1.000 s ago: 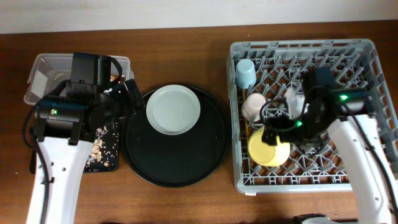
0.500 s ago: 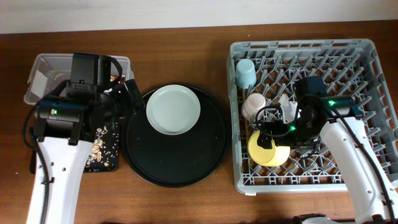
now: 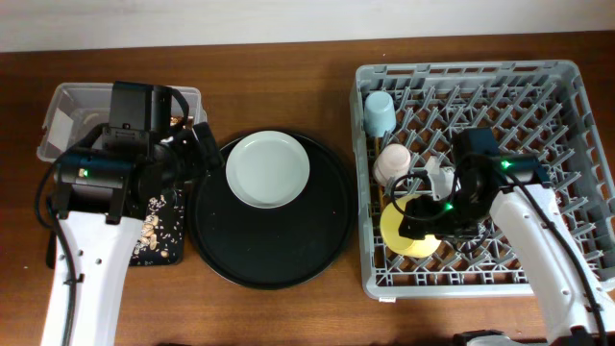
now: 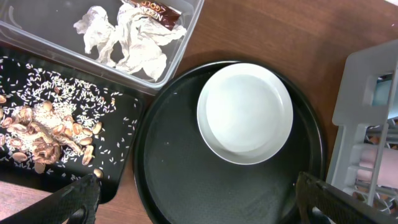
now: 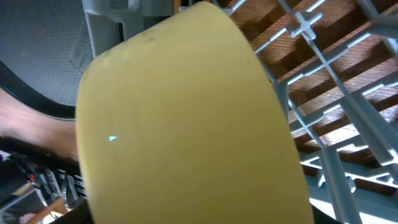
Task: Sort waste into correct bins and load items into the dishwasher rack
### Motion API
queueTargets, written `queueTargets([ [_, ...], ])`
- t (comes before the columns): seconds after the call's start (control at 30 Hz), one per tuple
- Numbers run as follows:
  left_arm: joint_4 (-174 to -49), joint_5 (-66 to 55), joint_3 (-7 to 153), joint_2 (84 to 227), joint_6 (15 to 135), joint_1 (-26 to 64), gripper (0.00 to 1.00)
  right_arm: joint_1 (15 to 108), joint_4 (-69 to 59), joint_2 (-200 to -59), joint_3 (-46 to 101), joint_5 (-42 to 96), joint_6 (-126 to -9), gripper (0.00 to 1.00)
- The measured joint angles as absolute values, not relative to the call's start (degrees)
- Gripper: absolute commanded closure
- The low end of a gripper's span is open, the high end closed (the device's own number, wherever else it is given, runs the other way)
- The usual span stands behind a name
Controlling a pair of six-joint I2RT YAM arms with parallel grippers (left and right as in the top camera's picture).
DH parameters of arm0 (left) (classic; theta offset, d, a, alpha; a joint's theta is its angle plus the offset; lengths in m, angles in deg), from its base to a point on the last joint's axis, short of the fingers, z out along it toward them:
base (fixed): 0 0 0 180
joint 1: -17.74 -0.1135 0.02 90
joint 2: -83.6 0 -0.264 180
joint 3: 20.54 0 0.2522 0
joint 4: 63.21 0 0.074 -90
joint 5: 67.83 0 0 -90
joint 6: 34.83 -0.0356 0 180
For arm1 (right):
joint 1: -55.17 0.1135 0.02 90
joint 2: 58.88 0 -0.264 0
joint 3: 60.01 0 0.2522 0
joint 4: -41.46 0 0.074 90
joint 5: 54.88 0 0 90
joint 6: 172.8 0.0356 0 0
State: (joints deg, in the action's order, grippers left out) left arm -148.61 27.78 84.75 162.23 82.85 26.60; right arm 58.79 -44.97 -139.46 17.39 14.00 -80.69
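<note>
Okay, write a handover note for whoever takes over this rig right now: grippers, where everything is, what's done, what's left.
Left gripper: open, empty, by the left edge of the round black tray.
Right gripper: at the yellow bowl inside the rack; whether it is gripping cannot be told.
Done: napkin and wrapper in the clear tub; food scraps in the black rectangular tray; blue cup and pink cup in the rack.
Left: settle the bowl, then load the plate from the round tray. No chopsticks visible.

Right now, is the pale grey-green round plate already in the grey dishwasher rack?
No, the plate lies on the large round black tray.
</note>
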Motion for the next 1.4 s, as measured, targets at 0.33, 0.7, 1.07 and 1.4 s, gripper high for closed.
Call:
queueTargets([
  [0.33, -148.6, 27.8, 84.7, 162.2, 82.9, 26.6, 0.01, 58.8, -50.9, -139.5, 28.2, 6.0, -84.5, 0.45],
  [0.7, -148.6, 27.8, 84.7, 162.2, 82.9, 26.6, 0.01, 58.8, -53.4, -139.5, 28.2, 4.3, -86.3, 0.38],
  [1.07, -148.6, 27.8, 84.7, 162.2, 82.9, 26.6, 0.01, 58.9, -49.5, -139.3, 21.0, -2.5, -92.8, 0.71],
  [1.4, -148.6, 27.8, 84.7, 162.2, 82.9, 26.6, 0.01, 58.7, -49.7, -139.3, 21.0, -10.3, -100.4, 0.92],
])
